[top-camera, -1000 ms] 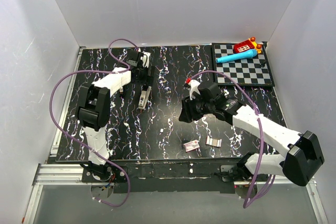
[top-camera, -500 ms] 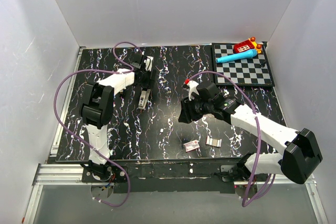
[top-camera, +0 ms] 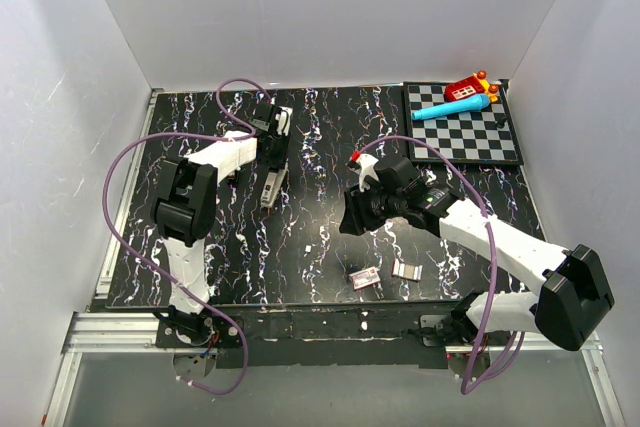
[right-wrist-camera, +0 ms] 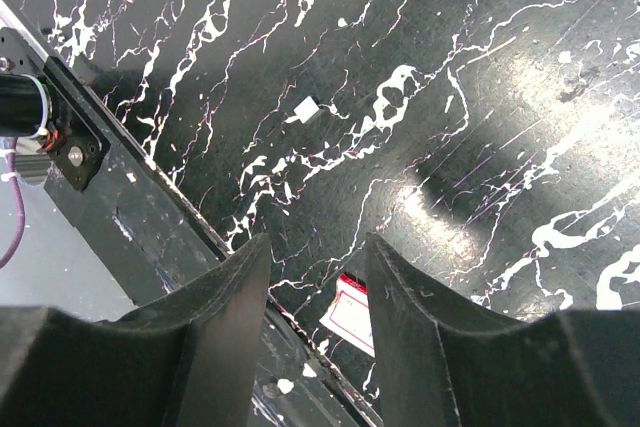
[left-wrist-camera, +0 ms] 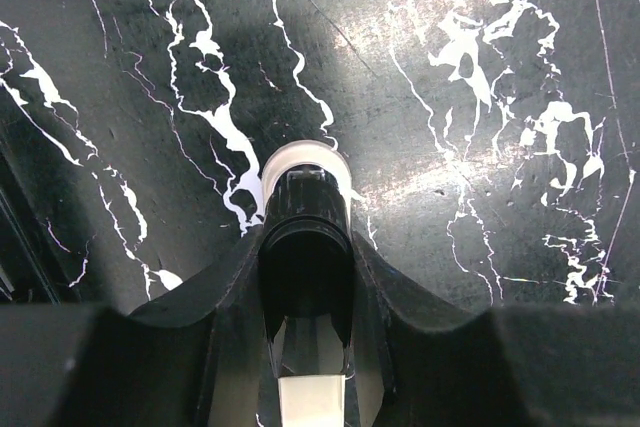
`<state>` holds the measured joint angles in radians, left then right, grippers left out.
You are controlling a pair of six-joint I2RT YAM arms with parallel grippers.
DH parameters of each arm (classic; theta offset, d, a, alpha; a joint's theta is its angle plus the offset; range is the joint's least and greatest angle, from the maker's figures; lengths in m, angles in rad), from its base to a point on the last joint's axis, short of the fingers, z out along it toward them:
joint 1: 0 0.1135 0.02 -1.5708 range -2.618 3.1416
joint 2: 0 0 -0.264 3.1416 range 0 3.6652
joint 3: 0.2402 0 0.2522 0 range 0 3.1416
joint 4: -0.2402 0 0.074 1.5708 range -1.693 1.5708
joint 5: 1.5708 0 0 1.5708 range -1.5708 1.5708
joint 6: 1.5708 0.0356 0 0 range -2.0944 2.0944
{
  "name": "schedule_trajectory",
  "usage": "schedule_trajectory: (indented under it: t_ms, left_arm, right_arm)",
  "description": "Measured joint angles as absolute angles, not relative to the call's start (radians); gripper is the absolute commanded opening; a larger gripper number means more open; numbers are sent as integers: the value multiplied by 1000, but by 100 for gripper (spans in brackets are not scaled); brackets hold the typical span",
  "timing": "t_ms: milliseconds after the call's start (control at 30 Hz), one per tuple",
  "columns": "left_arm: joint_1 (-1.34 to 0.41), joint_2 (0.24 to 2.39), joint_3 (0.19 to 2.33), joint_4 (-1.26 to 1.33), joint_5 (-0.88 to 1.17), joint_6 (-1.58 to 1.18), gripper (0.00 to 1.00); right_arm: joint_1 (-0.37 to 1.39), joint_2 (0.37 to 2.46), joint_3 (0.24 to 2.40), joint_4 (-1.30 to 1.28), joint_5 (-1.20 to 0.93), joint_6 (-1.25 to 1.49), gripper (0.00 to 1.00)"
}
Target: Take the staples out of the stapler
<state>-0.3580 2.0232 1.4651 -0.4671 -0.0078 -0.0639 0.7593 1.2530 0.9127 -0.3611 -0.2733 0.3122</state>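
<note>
Grasping step: the left hand is clamped on the stapler — left of centre, toward the tabletop's far edge. The right hand hovers, spread and empty. Next, likely — swing the halves open.

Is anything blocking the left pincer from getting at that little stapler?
Nothing visible does. The stapler lies right inside the left pincer, whose fingers press against its two sides.

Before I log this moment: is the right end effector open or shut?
Open: in the right wrist view the right end effector has its fingers apart, and nothing is held between them.
</note>
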Motion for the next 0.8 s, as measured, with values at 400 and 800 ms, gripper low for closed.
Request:
schedule_trajectory:
  t_ms: [400,800]
  left_arm:
    - [-366,1871,1418,-474,179,-42,0]
    - [-390,1527,1304,-436,518,-33,0]
  right_arm:
    - [760,1222,913,-370,-269,299,50]
    - [759,1121,1014,-480,-245,187,50]
